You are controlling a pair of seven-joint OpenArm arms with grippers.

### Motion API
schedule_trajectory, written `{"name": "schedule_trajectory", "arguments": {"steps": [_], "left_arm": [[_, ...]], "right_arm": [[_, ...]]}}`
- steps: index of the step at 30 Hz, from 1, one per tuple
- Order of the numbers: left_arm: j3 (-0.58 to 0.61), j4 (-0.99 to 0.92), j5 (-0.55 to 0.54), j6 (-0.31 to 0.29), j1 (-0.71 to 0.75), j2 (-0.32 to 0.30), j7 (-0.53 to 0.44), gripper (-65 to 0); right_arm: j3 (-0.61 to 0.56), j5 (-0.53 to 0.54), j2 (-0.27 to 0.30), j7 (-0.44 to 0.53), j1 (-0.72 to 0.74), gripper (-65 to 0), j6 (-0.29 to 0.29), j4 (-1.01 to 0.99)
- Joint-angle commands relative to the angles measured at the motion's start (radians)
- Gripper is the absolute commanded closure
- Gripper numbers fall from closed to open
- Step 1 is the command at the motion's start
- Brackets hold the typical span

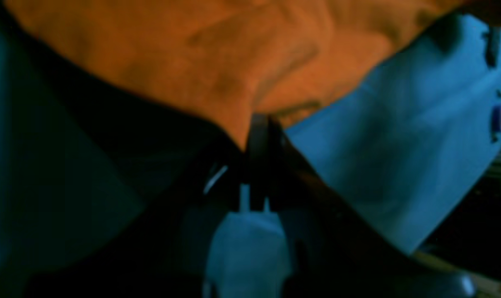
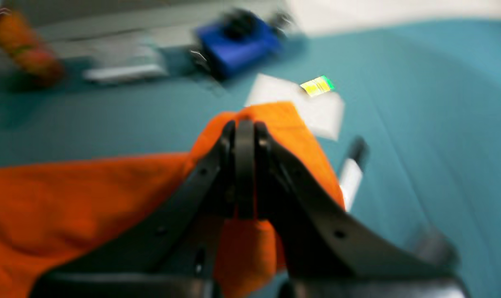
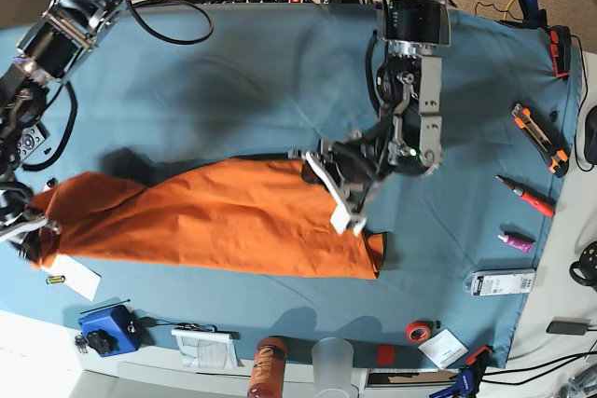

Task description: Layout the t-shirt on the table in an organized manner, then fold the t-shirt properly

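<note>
The orange t-shirt lies stretched in a long band across the teal table. My left gripper is shut on the shirt's upper right edge; in the left wrist view its closed fingers pinch a fold of the orange cloth. My right gripper is shut on the shirt's far left end; in the right wrist view its closed fingers hold a bunched corner of the cloth high above the table.
Near the front left edge lie a white card and a blue device. An orange-capped bottle, a clear cup and a red tape roll stand along the front. A cutter, a red marker and a white box lie at the right.
</note>
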Motion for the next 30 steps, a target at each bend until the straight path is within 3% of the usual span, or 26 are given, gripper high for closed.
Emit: {"name": "schedule_trajectory", "arguments": {"steps": [1,4,8,10,14,18,22,30], "left_arm": [[0.0,0.06,-0.017,-0.005,-0.041,-0.01,-0.013,0.0],[-0.01,0.155,-0.017,-0.035,-0.051,-0.056,-0.014,0.0],[-0.081,0.232,-0.032,-0.058,-0.048,-0.111,-0.014,0.0],[-0.139,0.235,-0.09,-0.074,-0.049,-0.138,-0.016,0.0],[-0.235,0.235,-0.241,-0.16,-0.049,-0.206,-0.01,0.0],[-0.255,0.235,-0.341,-0.212,-0.048,-0.279,0.021,0.0],[-0.254,0.236,-0.423,-0.245,-0.031,-0.323,0.073,0.0],[-0.278,0.413,-0.502,-0.257,0.215,-0.363,0.129,0.0]], "right_arm": [[0.013,0.04,0.035,0.023,0.044,0.0,0.009,0.019],[0.05,0.105,0.048,0.005,0.082,0.0,0.028,0.019],[0.135,0.109,0.048,0.003,0.111,0.0,0.028,0.019],[0.164,0.113,0.048,-0.034,0.106,0.0,0.028,0.019],[0.159,0.142,0.048,-0.113,0.074,0.0,0.045,0.019],[0.149,0.154,0.044,-0.121,0.035,0.0,0.053,0.019],[0.151,0.209,0.04,-0.217,0.0,0.0,0.054,0.02],[0.198,0.316,0.031,-0.309,-0.199,0.0,0.069,0.141]]}}
